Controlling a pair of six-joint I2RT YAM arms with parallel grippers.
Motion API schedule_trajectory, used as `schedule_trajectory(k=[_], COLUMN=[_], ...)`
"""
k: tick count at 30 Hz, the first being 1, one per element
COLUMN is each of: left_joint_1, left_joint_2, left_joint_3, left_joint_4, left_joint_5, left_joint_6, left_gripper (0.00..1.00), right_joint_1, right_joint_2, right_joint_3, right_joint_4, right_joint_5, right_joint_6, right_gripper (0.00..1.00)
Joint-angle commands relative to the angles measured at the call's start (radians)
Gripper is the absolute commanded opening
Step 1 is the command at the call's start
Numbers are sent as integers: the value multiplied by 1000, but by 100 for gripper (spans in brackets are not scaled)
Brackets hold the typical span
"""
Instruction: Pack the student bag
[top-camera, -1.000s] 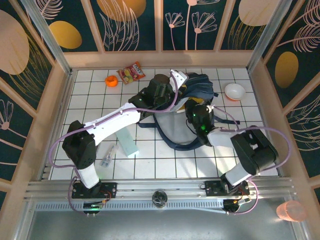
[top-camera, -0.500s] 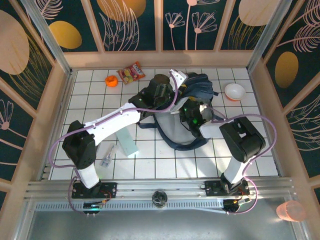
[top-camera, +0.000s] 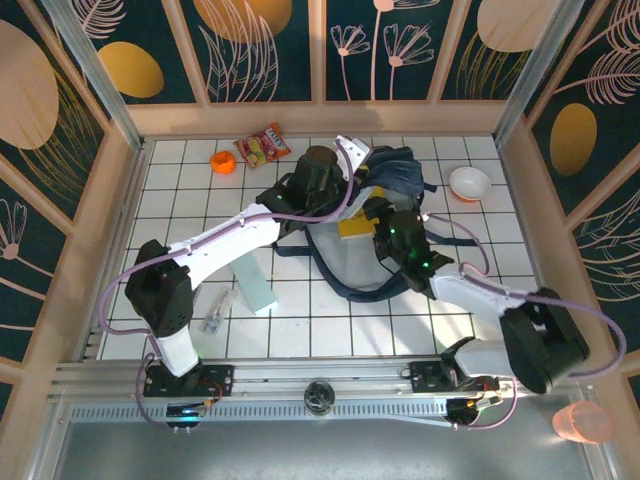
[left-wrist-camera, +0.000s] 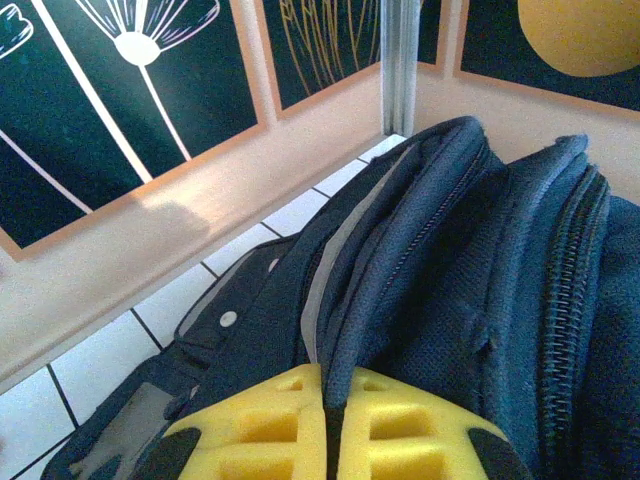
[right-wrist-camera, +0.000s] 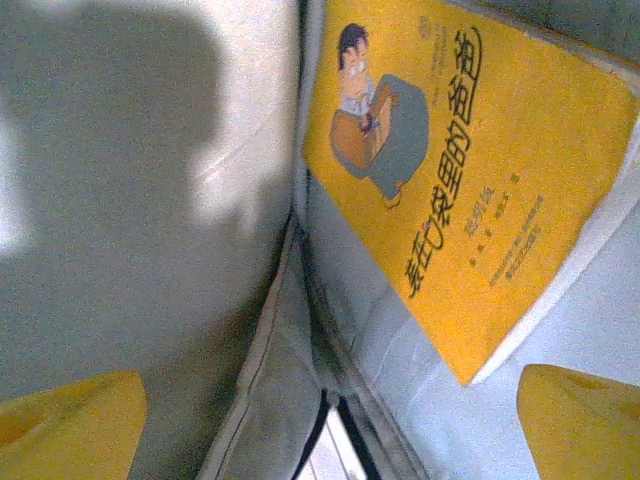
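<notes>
Tabletop (top-camera: 180, 200): white tiles with a dark grid, walled on three sides.

Student bag (top-camera: 400, 170): lies on the tabletop right of centre, nearer the far edge than the near one. The navy outer fabric is bunched toward the far edge. The pale lining gapes open toward the near edge, with dark straps trailing round that side.

My left gripper (left-wrist-camera: 325, 420): reaches across from the near-left corner to the bag's far-left rim. In the left wrist view the yellow fingers are pressed together with a fold of the bag's (left-wrist-camera: 480, 260) zip edge running down into the seam between them. It is pinching the rim.

My right gripper (right-wrist-camera: 330, 420): sits over the bag's mouth and points into it. The fingertips (right-wrist-camera: 70, 425) stand wide apart at the two lower corners of the right wrist view, with nothing between them but lining.

Yellow book (right-wrist-camera: 440, 190): inside the bag, leaning against the lining. Its cover faces the right wrist camera, with a cartoon figure and printed characters. It is free of both my grippers.

Mint box (top-camera: 255, 285): left of centre, toward the near edge.

Snack packet (top-camera: 262, 146): by the far edge, left of the bag.

White bowl (top-camera: 469, 183): just right of the bag, toward the far-right corner.

Clear wrapped item (top-camera: 214, 314): just left of the mint box; contents too small to read.

Orange object (top-camera: 222, 161): just left of the snack packet.
</notes>
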Motion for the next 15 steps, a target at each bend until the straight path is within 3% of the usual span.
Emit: schedule_trajectory(k=[1,7,15], left_joint_1=[22,22,22], left_joint_2=[-23,-11,48], left_joint_3=[8,-53,-162], left_joint_4=[143,151,139], left_joint_5=[-42,1,133], left_joint_6=[-13,1,64], left_gripper=[0,0,0], right_joint_1=[9,11,9], right_joint_2=[-127,-381,-567], right_joint_3=[-9,47,276], right_joint_4=[-205,-523,-894], right_joint_5=[-54,-77,34], right_joint_6=[-139,-258,-464], right_gripper=[96,95,94])
